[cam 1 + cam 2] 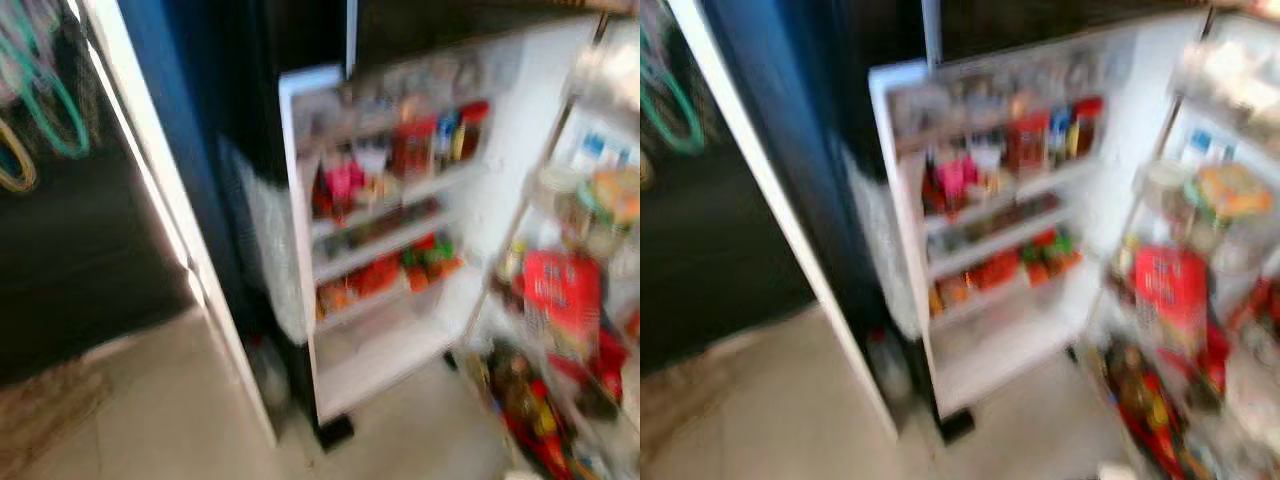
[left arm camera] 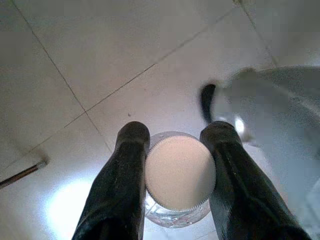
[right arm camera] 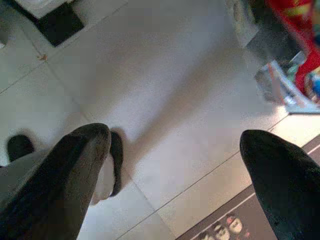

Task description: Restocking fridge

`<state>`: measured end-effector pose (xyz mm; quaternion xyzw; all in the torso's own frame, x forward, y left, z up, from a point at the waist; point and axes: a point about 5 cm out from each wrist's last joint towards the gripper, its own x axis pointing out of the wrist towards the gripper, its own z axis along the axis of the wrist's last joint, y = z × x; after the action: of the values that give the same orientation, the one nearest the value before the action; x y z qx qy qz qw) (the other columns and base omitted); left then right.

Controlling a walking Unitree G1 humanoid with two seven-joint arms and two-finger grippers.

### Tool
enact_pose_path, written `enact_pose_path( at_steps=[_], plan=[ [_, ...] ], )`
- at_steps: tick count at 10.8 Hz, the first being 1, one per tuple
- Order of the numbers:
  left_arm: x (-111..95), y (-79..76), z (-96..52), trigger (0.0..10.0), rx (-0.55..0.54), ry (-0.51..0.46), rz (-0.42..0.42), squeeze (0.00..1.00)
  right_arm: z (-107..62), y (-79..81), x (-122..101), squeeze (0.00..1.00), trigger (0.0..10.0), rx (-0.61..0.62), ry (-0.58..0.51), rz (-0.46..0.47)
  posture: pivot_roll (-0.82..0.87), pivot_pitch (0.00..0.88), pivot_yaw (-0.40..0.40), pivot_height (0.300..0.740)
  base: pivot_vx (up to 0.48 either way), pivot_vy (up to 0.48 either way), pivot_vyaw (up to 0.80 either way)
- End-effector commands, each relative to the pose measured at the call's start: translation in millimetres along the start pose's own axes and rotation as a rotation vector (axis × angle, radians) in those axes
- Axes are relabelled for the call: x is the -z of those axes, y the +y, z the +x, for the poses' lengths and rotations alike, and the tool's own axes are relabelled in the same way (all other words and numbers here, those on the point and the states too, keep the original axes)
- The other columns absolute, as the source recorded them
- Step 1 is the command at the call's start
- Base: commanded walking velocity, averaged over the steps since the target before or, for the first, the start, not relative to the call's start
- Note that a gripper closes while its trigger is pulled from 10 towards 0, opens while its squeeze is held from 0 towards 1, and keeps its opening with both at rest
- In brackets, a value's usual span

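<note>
The head views are blurred. An open fridge stands ahead, its shelves (image 1: pixel 385 245) packed with red, pink and green bottles and packets. More stocked fridge shelves (image 1: pixel 570 300) show at the right, with a red packet (image 1: pixel 560 295). In the left wrist view my left gripper (image 2: pixel 177 150) is shut on a clear bottle with a pale cap (image 2: pixel 180 172), held above the tiled floor. My right gripper (image 3: pixel 175 145) hangs open over the floor with nothing between its fingers.
Pale floor tiles (image 1: pixel 150 410) lie before the fridge. A white door frame (image 1: pixel 170 220) runs diagonally at the left, with a dark room behind it and coloured hoops (image 1: pixel 45 110) hanging there. Red packets (image 3: pixel 295 30) lie near the fridge's base.
</note>
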<state>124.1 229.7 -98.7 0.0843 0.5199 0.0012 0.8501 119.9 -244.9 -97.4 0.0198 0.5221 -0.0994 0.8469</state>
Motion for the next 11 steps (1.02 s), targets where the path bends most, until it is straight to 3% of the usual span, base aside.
enact_pose_path(
  at_steps=[1, 2, 11],
  plan=[
    [9.2, 3.9, -2.1, 10.0, -0.005, 0.029, 0.008, 0.0, 2.0, 8.6, -9.2, 0.0, 10.0, -0.02, -0.032, -0.014, 0.0, 0.0, 0.017, 0.74, 0.0, -0.281, 0.8],
    [9.0, 3.9, -2.1, 10.0, -0.005, 0.028, 0.007, 0.0, 2.0, 8.7, -8.5, 0.0, 10.0, -0.024, -0.028, 0.002, 0.0, 0.0, 0.015, 0.74, 0.0, -0.277, 0.8],
    [9.3, 4.0, -2.1, 10.0, -0.007, 0.03, 0.002, 0.0, 2.0, 9.9, -7.3, 0.0, 10.0, -0.047, -0.018, 0.02, 0.0, 0.0, 0.013, 0.74, 0.0, -0.277, 0.0]
  ],
)
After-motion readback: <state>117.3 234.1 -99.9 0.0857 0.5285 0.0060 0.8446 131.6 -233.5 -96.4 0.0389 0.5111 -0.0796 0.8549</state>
